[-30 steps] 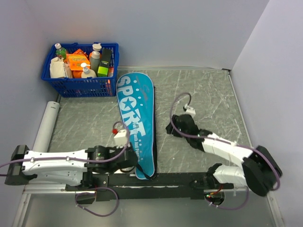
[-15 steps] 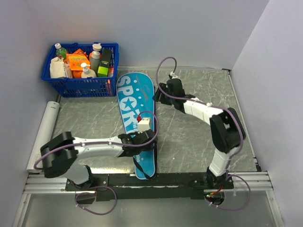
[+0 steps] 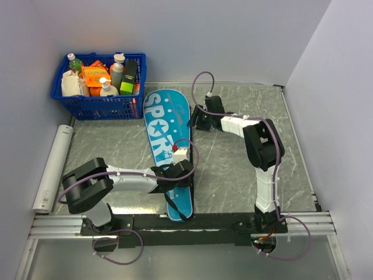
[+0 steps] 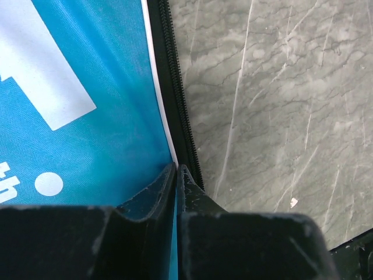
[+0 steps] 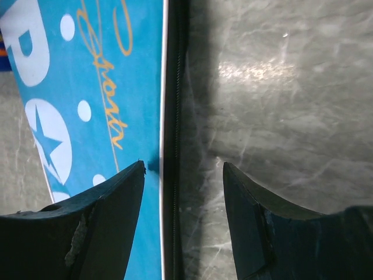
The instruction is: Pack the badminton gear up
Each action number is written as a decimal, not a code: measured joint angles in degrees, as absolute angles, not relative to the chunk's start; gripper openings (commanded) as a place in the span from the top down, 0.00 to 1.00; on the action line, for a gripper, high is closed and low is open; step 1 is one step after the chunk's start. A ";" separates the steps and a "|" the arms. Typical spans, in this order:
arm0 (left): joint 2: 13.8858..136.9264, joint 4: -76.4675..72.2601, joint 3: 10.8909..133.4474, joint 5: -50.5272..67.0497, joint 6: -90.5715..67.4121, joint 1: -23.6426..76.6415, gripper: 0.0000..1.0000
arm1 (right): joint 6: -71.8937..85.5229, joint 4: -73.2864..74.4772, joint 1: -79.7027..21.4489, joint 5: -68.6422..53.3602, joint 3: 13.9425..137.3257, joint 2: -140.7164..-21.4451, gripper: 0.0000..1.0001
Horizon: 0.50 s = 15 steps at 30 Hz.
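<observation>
The long teal bag (image 3: 163,125) printed "SPORT" lies flat on the table, wide end toward the back. Its black zipper (image 4: 182,111) runs along its right edge. My left gripper (image 3: 184,177) is shut, and its tips (image 4: 176,167) rest at the white piping of the bag's lower right edge (image 4: 87,116). My right gripper (image 3: 196,121) is open. It straddles the zipper (image 5: 175,87) at the upper right edge, one finger over the teal cloth (image 5: 87,87) and one over the table. Its jaws' midpoint (image 5: 183,164) holds nothing. No rackets or shuttlecocks are in view.
A blue basket (image 3: 99,106) of bottles and packets stands at the back left, close to the bag's top. A white tube (image 3: 53,166) lies along the left edge. A black rail (image 3: 192,221) runs along the near edge. Walls close in on the left, back and right.
My left arm swung in from the near left to the bag's lower right edge. My right arm stretched from mid-table to the bag's upper right edge.
</observation>
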<state>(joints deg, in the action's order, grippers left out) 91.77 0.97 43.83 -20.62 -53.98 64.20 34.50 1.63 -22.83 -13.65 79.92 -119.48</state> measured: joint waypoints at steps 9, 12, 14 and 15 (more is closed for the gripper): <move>89.60 -5.04 39.33 -19.59 -54.98 63.96 0.91 | 37.43 -0.45 -22.57 -20.23 83.11 -123.90 0.61; 88.23 -6.24 37.63 -19.00 -55.59 63.92 0.91 | 39.40 -0.67 -22.48 -21.28 83.79 -125.03 0.83; 87.20 -6.33 36.69 -18.52 -56.16 63.94 0.89 | 41.15 -1.02 -22.24 -22.44 84.03 -125.58 1.00; 86.85 -6.39 36.32 -18.26 -56.29 63.94 0.89 | 41.50 -1.37 -22.15 -22.83 84.01 -125.69 1.00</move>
<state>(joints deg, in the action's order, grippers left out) 86.85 -6.39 36.32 -18.26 -56.29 63.94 41.50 -1.37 -22.15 -22.83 84.01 -125.69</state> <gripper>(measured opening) 0.094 0.112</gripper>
